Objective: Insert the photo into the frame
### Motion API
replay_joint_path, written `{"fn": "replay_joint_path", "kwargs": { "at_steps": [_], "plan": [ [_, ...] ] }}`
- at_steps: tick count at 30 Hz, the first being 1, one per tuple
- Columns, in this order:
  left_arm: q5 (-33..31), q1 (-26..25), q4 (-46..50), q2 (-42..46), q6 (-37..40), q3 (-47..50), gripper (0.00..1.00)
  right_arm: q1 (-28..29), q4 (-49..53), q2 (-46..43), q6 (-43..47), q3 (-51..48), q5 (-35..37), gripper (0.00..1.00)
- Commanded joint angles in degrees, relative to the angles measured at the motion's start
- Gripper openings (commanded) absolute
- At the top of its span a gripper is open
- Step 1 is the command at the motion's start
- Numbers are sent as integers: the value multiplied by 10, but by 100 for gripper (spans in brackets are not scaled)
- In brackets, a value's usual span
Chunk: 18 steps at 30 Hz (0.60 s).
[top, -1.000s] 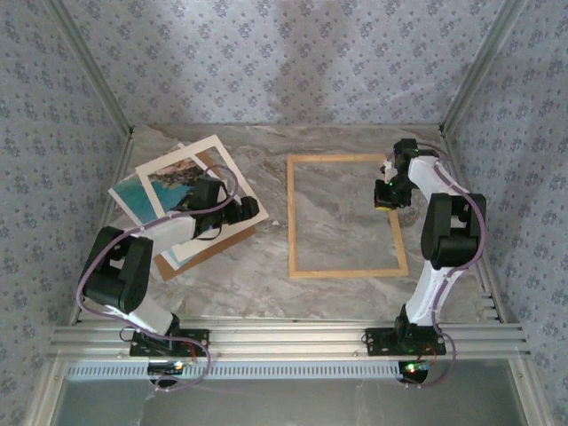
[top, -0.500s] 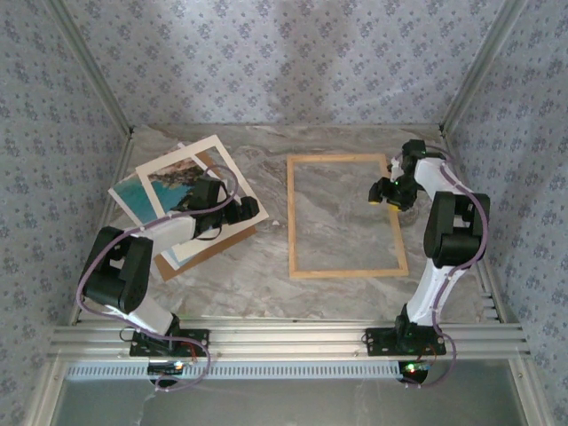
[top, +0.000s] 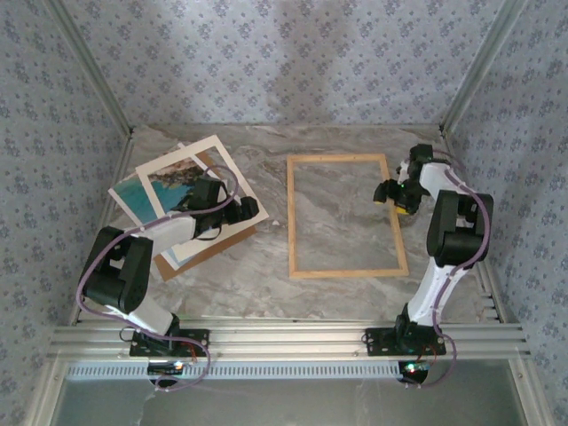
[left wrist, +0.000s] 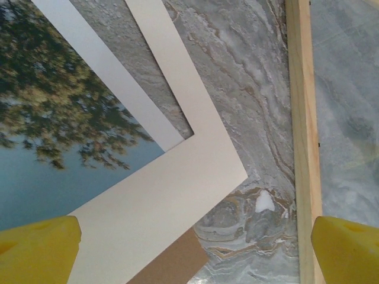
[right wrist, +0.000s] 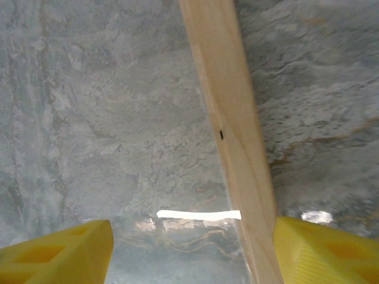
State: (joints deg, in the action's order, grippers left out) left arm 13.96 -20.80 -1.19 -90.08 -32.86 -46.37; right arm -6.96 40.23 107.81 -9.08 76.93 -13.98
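Left arm: I see white links, black joints.
Right arm: the same white and black.
Cables: thin purple loops trailing behind each wrist.
Fingertips: bright yellow moulded plastic.

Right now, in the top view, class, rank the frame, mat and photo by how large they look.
1. frame, clearly largest.
2. mat.
3. photo; the mat hides part of it, so these last two are unsure.
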Motion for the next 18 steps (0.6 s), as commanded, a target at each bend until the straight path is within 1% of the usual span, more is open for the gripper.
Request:
{"fn": "replay_joint_path", "kwargs": {
  "at_steps": [1,2,3,5,7,9,11,14,18],
  "plan": [
    [-45,-2,23,26,25,-12,100,36,-44,-73,-9,-20,47,75],
    [-61,1,29,34,32,-10,100,58,-55,-90,-6,-30,54,75],
    [-75,5,34,41,34,-7,100,86,-88,-105,-1,-41,55,76],
    [-90,23,48,53,34,-6,100,148,-135,-127,8,-60,58,77],
    [-88,48,55,54,26,-7,100,215,-178,-138,20,-72,65,79],
    [-77,74,59,38,20,-16,100,274,-220,-133,28,-75,54,80],
    [-70,89,70,9,19,-38,100,315,-253,-120,29,-73,36,81],
    [-66,95,80,-43,23,-86,100,354,-290,-96,23,-69,22,82],
    [-26,90,96,-106,23,-143,99,367,-301,-61,3,-58,6,82]
  ]
}}
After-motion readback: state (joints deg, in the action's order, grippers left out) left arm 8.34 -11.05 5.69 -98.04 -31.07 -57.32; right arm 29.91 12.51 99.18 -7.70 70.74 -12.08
